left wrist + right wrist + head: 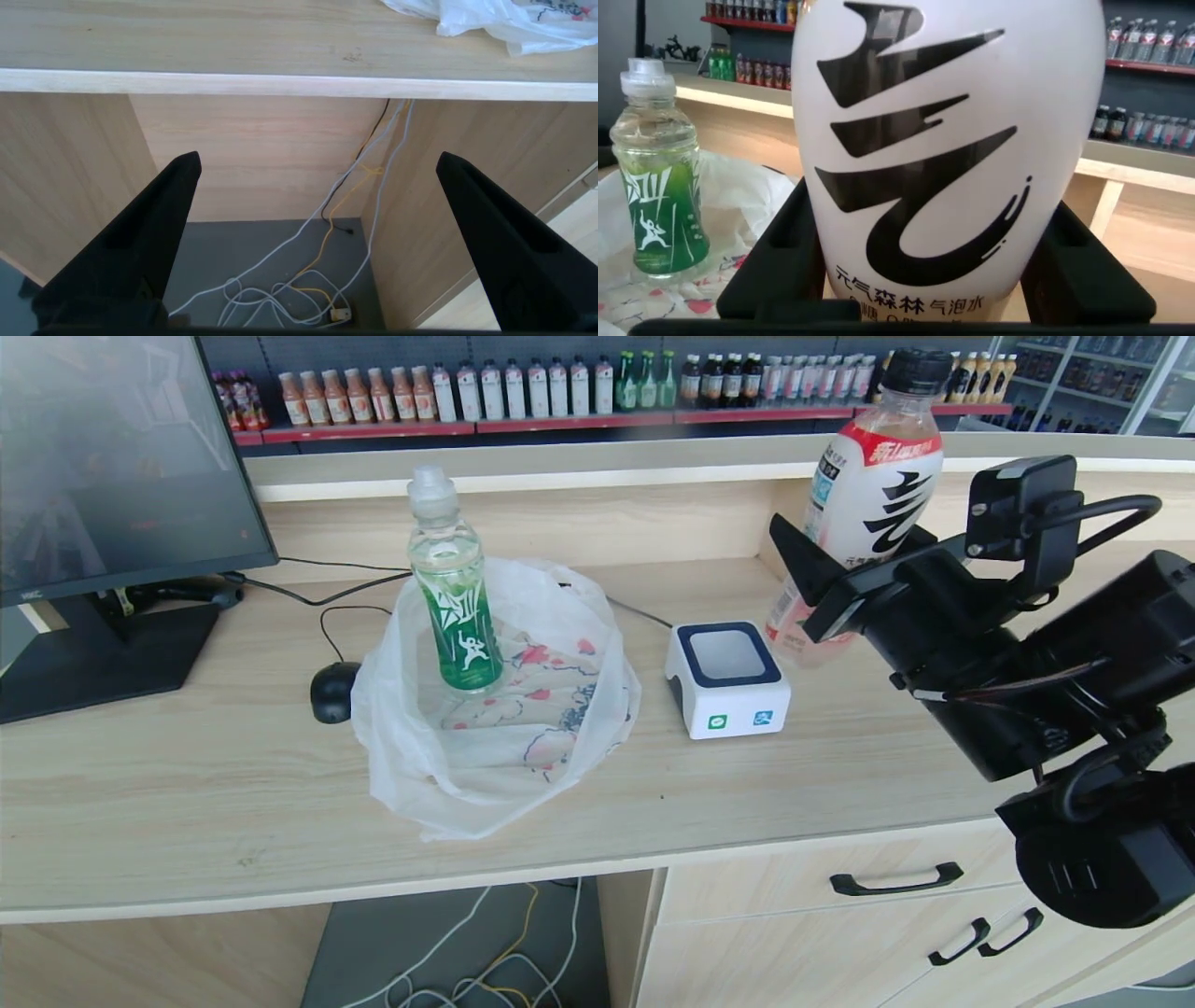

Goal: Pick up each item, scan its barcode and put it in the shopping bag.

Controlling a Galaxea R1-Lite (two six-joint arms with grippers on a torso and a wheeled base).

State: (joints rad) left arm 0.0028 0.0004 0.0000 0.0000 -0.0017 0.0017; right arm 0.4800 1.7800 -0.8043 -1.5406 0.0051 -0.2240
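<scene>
My right gripper [822, 583] is shut on a white-labelled bottle [873, 476] with a black cap and pinkish drink, and holds it tilted above the counter just right of the scanner [726, 677]. In the right wrist view the bottle's label [943, 140] faces the camera, clamped by the right gripper [929, 280]. A green bottle [453, 588] [659, 187] stands upright inside the open white shopping bag [560, 709] [738, 196]. My left gripper [318, 168] is open with nothing between its fingers, below the counter's front edge.
A monitor [121, 457] on its stand occupies the counter's left, with a black mouse [331, 691] and its cable beside the bag. A raised wooden ledge [597, 457] runs along the back. Drawers [896, 882] sit under the right side and loose cables [327, 271] hang under the counter.
</scene>
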